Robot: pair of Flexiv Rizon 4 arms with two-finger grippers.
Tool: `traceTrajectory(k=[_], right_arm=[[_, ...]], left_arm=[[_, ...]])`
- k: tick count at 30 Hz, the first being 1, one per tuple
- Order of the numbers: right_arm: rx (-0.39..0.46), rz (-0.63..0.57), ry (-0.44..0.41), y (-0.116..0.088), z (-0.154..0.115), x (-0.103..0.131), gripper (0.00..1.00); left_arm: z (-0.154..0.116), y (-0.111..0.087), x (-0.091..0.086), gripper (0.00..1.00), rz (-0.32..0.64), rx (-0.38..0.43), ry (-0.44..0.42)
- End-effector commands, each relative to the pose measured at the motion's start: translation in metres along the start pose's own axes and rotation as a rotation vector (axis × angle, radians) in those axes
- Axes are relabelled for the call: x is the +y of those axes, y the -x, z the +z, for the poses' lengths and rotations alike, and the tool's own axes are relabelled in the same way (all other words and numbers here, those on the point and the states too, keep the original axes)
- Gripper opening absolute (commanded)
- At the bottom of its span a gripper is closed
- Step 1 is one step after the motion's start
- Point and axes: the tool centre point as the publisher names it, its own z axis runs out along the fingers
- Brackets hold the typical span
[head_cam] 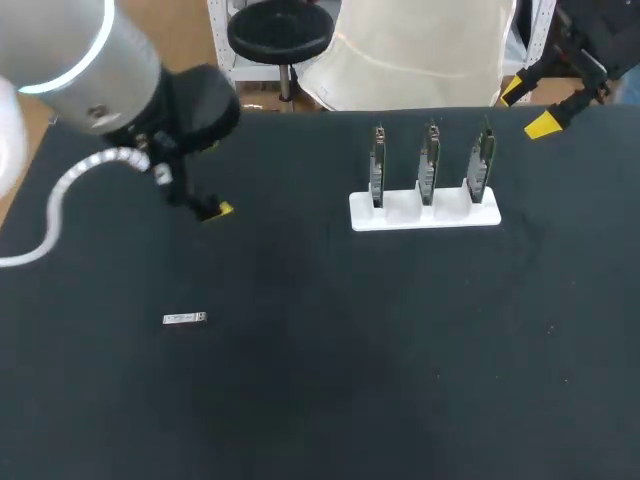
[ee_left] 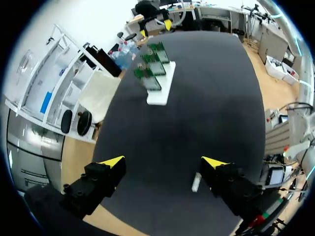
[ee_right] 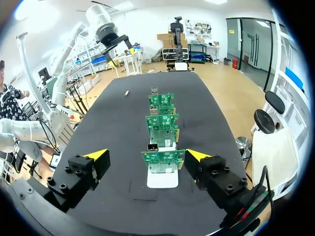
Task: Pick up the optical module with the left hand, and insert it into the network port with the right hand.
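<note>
The optical module (head_cam: 184,318), a small silver bar, lies flat on the black table at the front left. In the left wrist view the module (ee_left: 196,182) lies on the table close beside one finger of my open left gripper (ee_left: 163,162), not between the fingers. In the head view my left gripper (head_cam: 214,178) hangs above the table behind the module. Three upright green circuit boards (head_cam: 428,160) stand in a white holder (head_cam: 425,213) at the back right. My right gripper (ee_right: 146,154) is open and empty, with the nearest board (ee_right: 163,160) just ahead between its fingers. In the head view my right gripper (head_cam: 528,106) is at the back right edge.
The black table (head_cam: 400,360) has its back edge just behind the holder. The left arm's white cable (head_cam: 60,200) loops over the table's left side. From the right wrist, the module (ee_right: 126,93) is far beyond the row of boards.
</note>
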Motion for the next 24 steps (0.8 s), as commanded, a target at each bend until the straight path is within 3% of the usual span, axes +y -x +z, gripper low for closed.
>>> traceTrajectory(k=[1, 11, 24], right_arm=[[0.0, 0.0, -0.001, 0.0, 0.0, 0.0, 1.0], [0.0, 0.0, -0.001, 0.0, 0.0, 0.0, 1.0], [0.0, 0.0, -0.001, 0.0, 0.0, 0.0, 1.0]], left_arm=[[-0.019, -0.026, -0.018, 1.0, -0.019, 0.055, 0.02], [0.004, -0.065, -0.051, 1.0, 0.065, 0.226, -0.069], [0.032, -0.088, -0.075, 1.0, 0.034, 0.244, -0.156]])
